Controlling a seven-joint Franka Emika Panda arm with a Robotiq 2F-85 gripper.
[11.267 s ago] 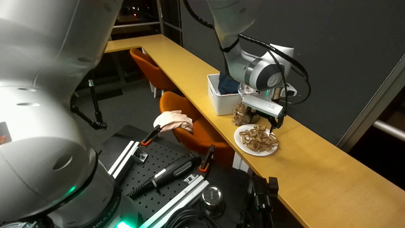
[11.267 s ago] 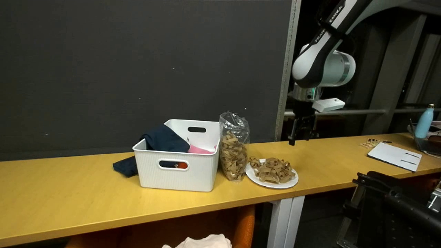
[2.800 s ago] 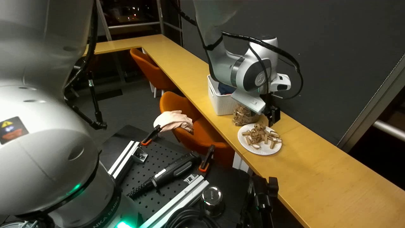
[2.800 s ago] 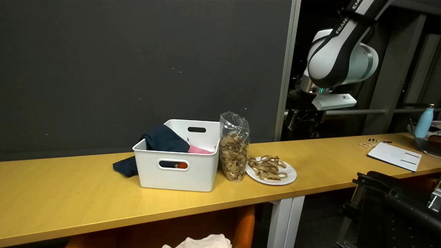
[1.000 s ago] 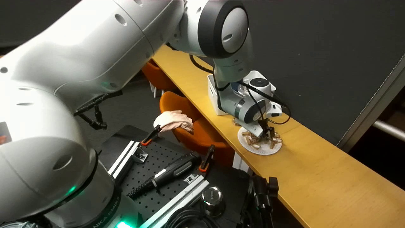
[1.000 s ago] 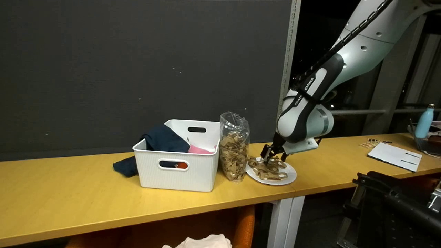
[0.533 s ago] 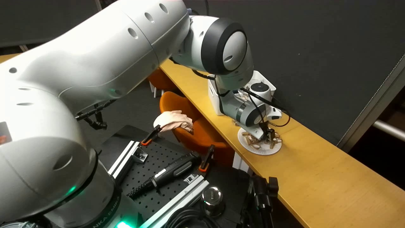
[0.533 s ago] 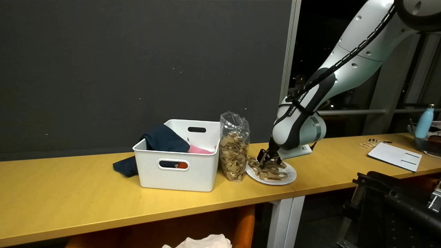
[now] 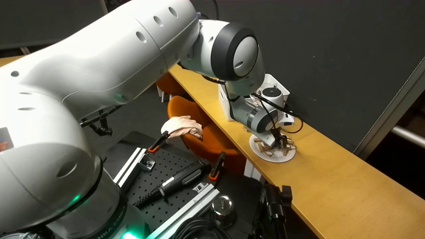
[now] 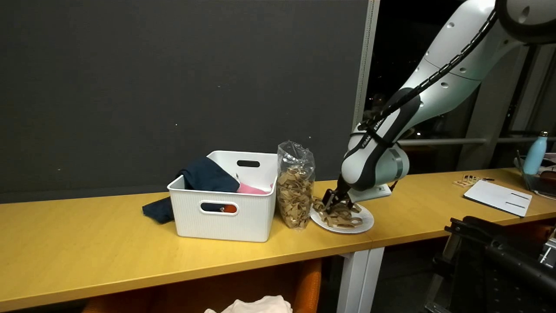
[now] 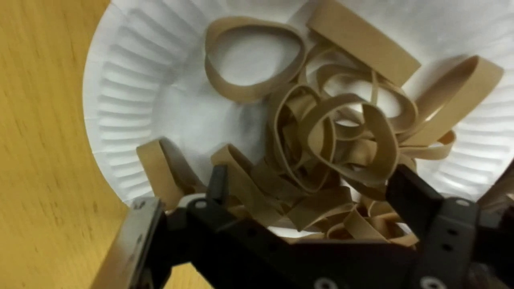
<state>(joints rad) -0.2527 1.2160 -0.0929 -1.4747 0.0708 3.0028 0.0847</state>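
My gripper [image 11: 311, 184] is open in the wrist view, its two black fingers spread wide among tan loop bands [image 11: 353, 132]. Several bands lie between and just past the fingertips. The bands are piled on a white paper plate [image 11: 120, 124]. In both exterior views the gripper [image 9: 282, 142] [image 10: 332, 202] is lowered and tilted over the pile on the plate [image 9: 282, 160] [image 10: 366, 221]. A clear plastic bag [image 10: 295, 195] of similar bands stands upright just beside the plate. The arm mostly hides the bag in an exterior view. Whether the fingertips touch the plate is hidden.
A white basket [image 10: 223, 224] with dark blue and pink cloth stands beside the bag on the yellow table [image 10: 108, 243]. A dark wall panel [image 10: 173, 87] rises behind. A white board [image 10: 497, 198] and a blue bottle [image 10: 535, 154] are farther along. Orange chairs [image 9: 215, 139] stand at the front edge.
The gripper has come down from above the plate into the bands, and barely moved in the last half second. The pile is smaller than 11.3 s ago, and the plate has shifted slightly.
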